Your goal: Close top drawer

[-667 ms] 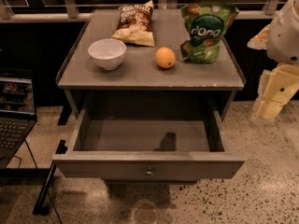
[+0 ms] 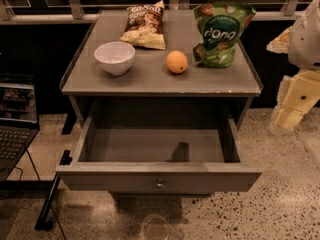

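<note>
The top drawer is a grey wooden drawer with a small round metal knob at the centre of its front. It is pulled far out of the grey cabinet, and its plain grey inside holds nothing. My gripper is at the right edge of the view, on the white and cream arm. It hangs to the right of the cabinet, higher than the drawer and apart from it. The lower drawers are hidden under the open one.
On the cabinet top stand a white bowl, an orange, a brown chip bag and a green snack bag. A laptop sits at the left. The floor is speckled.
</note>
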